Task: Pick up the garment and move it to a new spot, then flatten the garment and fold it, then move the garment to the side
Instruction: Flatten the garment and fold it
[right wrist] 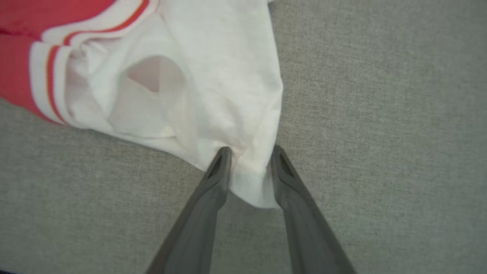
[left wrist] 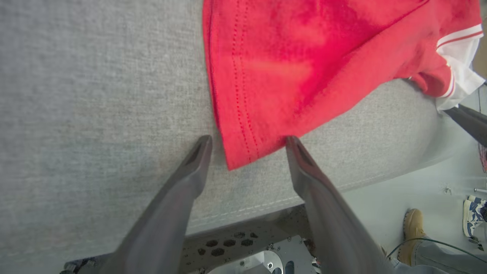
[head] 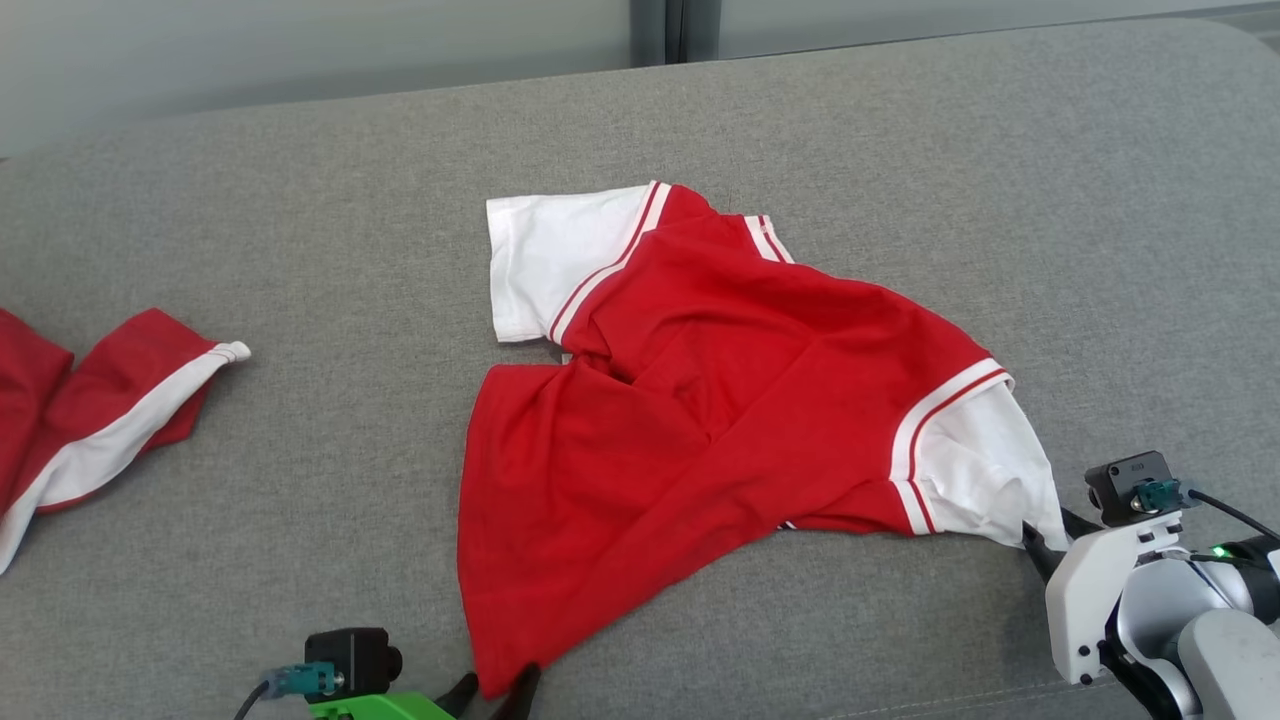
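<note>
The garment (head: 700, 400) is a red shirt with white sleeves, lying rumpled in the middle of the grey cushioned surface (head: 900, 150). My left gripper (head: 495, 690) is at the near edge and stands open. Its fingers straddle the garment's red hem corner (left wrist: 243, 152), which lies flat between them. My right gripper (head: 1050, 535) is at the right white sleeve. There its fingers (right wrist: 222, 163) have closed partway in on the sleeve's corner (right wrist: 251, 179), and the cloth bunches between them and touches both.
A second red and white piece of clothing (head: 90, 420) lies at the far left of the surface. The cushion's front seam (left wrist: 247, 209) runs just behind my left fingers, with floor below it and a person's shoe (left wrist: 412, 228) standing there.
</note>
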`<state>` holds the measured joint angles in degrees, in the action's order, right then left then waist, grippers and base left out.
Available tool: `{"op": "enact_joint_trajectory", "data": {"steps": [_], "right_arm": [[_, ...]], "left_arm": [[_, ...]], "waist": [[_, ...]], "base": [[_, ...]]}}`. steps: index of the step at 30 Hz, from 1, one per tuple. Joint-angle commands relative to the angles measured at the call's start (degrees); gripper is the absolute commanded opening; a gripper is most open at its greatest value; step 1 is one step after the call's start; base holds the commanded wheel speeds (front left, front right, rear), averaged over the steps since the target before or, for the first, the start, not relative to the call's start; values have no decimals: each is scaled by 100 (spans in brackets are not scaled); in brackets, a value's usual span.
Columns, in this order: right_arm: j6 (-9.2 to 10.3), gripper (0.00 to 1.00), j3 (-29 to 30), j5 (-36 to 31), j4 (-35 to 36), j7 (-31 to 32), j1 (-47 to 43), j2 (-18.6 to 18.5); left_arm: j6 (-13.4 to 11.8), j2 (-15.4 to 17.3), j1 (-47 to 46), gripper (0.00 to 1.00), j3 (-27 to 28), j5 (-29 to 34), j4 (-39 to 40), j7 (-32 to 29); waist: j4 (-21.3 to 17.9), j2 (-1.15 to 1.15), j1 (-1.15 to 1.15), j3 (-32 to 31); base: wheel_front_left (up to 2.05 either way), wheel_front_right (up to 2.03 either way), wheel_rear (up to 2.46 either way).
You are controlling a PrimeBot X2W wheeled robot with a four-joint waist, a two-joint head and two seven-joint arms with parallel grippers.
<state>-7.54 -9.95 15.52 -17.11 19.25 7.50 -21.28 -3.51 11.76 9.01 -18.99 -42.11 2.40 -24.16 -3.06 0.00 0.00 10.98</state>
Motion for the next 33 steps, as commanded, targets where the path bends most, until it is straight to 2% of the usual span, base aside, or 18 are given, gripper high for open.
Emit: {"op": "enact_joint_trajectory", "data": {"steps": [1, 4, 6, 7, 8, 9, 11, 14, 17, 18, 21, 24, 27, 33], "right_arm": [[10, 52, 5, 25, -72, 35, 60, 3], [11, 40, -13, 56, -95, 28, 114, 27], [10, 0, -50, 115, -107, 11, 141, 64], [10, 0, -62, 179, -125, 13, 156, 76], [10, 0, -135, 250, -127, 49, 164, 64], [6, 0, -214, 389, -95, 70, 163, 44], [-5, 0, -311, 854, 54, 104, 149, 75], [5, 0, -190, 1817, 536, 44, 111, -34], [5, 0, -44, 2874, 1238, 125, -46, -286], [5, 0, -44, 2874, 1238, 125, -46, -286], [4, 0, 191, 3697, 1932, 243, -171, -534], [4, 0, 530, 4375, 2538, 294, -246, -729], [4, 0, 939, 4954, 3087, 268, -161, -835], [4, 0, 1716, 5943, 4016, 331, 392, -962]], "left_arm": [[21, -50, -103, 100, -34, 10, -130, -13], [210, -164, -233, 100, -58, -12, -707, 265], [370, -233, -390, 100, -56, 35, -1210, 542], [447, -269, -490, 87, -53, 60, -1409, 673], [517, -301, -586, 7, -63, 85, -1575, 772], [596, -340, -670, 0, -89, 75, -1698, 831], [753, -417, -777, 0, -127, -47, -1780, 906], [932, -385, -790, 0, -24, -493, -1455, 840], [1048, -154, -709, 0, 211, -1202, -514, 503], [1048, -154, -709, 0, 211, -1202, -514, 503], [1061, 81, -527, 0, 461, -1830, 630, 159], [835, 364, -475, 0, 855, -2216, 1720, -119], [505, 601, -614, 0, 1226, -2514, 2695, -406], [-173, 938, -1446, 0, 1958, -3071, 3787, -866]], "waist": [[-19, 0, 0, 91], [-41, 0, 0, 168], [-48, 0, 0, 205], [-52, 0, 0, 215], [-56, 0, 0, 227], [-60, 0, 0, 236], [-74, 0, 0, 239], [-86, 0, 0, 229], [-99, 0, 0, 163], [-99, 0, 0, 163], [-128, 0, 0, 90], [-165, 0, 0, 18], [-183, 0, 0, -23], [-204, 0, 0, 62]], "base": [[0, 0, 0], [0, 0, 0], [0, 0, 0], [0, 0, 0], [0, 0, 0], [0, 0, 0], [0, 0, 0], [0, 0, 0], [0, 0, 0], [0, 0, 0], [0, 0, 0], [0, 0, 0], [0, 0, 0], [0, 0, 0]]}}
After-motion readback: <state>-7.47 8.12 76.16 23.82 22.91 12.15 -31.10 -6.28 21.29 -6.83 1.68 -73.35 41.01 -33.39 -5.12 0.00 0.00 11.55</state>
